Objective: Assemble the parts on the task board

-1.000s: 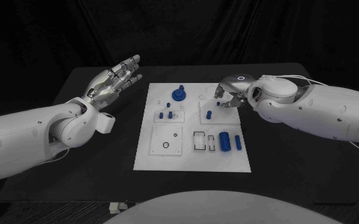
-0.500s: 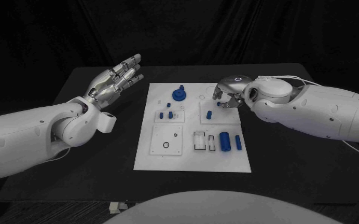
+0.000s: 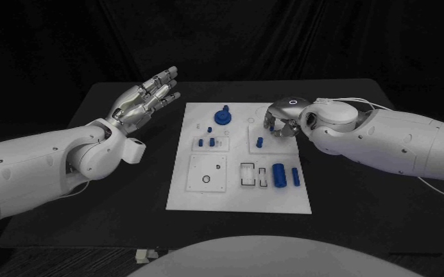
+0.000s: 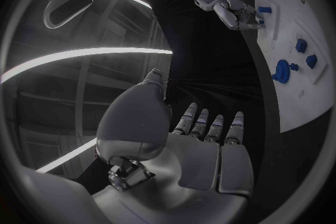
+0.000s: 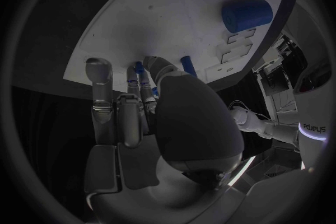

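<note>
Task board (image 3: 239, 187) lies mid-table, its small blue peg (image 3: 260, 142) just beside the right hand (image 3: 281, 120), whose curled fingers' hold I cannot tell; descend slowly, while the left hand (image 3: 144, 100) hovers open.

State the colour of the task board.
White task board, clearest in the head view.

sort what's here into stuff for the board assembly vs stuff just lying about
For the job: task board; blue knob part; small blue pegs; two blue cylinders; blue peg beside the right hand.

Lying about: nothing loose on the black table; left hand raised, holds nothing.
</note>
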Controlling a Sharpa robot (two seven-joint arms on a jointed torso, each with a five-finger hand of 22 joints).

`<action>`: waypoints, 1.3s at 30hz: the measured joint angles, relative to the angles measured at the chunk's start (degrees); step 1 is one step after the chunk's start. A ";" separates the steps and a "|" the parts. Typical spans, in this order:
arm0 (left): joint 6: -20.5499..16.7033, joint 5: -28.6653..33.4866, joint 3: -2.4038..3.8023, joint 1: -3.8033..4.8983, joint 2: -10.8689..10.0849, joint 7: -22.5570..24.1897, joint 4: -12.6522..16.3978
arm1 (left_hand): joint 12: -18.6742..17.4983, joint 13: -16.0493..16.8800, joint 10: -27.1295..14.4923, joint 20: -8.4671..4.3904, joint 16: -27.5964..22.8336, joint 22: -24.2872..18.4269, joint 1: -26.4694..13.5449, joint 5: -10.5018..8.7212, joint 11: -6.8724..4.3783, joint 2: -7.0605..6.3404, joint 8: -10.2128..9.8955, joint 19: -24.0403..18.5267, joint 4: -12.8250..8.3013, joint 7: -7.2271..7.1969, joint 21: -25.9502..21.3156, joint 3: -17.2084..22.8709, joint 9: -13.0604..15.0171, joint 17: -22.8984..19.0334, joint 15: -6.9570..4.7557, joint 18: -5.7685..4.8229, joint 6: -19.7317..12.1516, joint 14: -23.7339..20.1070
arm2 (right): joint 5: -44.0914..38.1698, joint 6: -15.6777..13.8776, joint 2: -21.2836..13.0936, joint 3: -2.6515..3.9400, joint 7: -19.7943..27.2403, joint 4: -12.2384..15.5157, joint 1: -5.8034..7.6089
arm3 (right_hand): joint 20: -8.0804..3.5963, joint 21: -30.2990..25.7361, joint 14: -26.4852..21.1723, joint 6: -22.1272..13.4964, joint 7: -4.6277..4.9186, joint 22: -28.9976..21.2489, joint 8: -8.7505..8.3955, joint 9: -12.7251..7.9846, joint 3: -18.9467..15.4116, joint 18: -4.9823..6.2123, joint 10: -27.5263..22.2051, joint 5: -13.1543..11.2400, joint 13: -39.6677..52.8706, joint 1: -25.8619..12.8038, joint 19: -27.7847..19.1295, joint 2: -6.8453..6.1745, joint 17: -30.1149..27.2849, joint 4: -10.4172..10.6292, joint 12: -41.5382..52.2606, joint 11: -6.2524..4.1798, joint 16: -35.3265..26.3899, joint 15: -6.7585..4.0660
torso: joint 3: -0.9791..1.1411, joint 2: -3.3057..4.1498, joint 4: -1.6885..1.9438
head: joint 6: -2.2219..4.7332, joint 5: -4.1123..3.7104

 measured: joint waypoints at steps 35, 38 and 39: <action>1.14 -0.07 -0.01 -0.32 0.80 0.03 -1.01 | 1.52 0.01 0.53 0.81 0.00 1.23 3.28 4.09 3.34 5.36 0.00 0.42 -0.55 1.46 0.00 -2.00 0.01 0.13 2.46 0.00 0.20 0.42 | -0.11 -8.76 -1.01 -0.24 1.66 -0.23 -1.52 | -0.31 0.11 -0.20 7.51 0.62 -0.01 6.38 6.95 1.23 0.00 4.60 -1.40 2.06 1.87 -0.93 1.95 0.00 -6.01 6.86 -0.30 0.00 -0.21 | -0.01 -0.02 0.00 | -0.01 0.48; 1.19 -0.07 -0.01 -0.35 0.80 0.03 -1.06 | 1.52 0.01 0.53 0.81 0.00 1.23 3.29 4.31 3.34 5.35 0.00 0.42 -0.42 1.46 0.00 -2.13 0.01 0.14 2.46 0.00 0.21 0.42 | -0.10 -9.51 -1.45 -0.25 1.70 0.20 -1.50 | -0.51 0.11 -0.21 7.51 0.62 -0.02 6.38 7.00 1.23 0.00 4.60 -1.63 2.06 1.88 -1.13 1.96 0.00 -6.01 6.86 -0.31 0.21 -0.21 | -0.01 -0.03 0.00 | 0.00 0.59; 1.20 -0.07 -0.01 -0.36 0.80 0.03 -1.07 | 1.52 0.01 0.53 0.81 0.00 1.23 3.29 4.32 3.34 5.35 0.00 0.42 -0.40 1.46 0.00 -2.16 0.01 0.13 2.46 0.01 0.20 0.42 | -0.10 -9.74 -1.61 -0.26 1.70 0.34 -1.45 | -0.51 0.11 -0.21 7.51 0.62 -0.02 6.38 7.01 1.23 0.00 4.59 -1.63 2.06 1.88 -1.13 1.96 0.00 -6.01 6.86 -0.30 0.22 -0.21 | -0.01 -0.03 0.00 | 0.00 0.63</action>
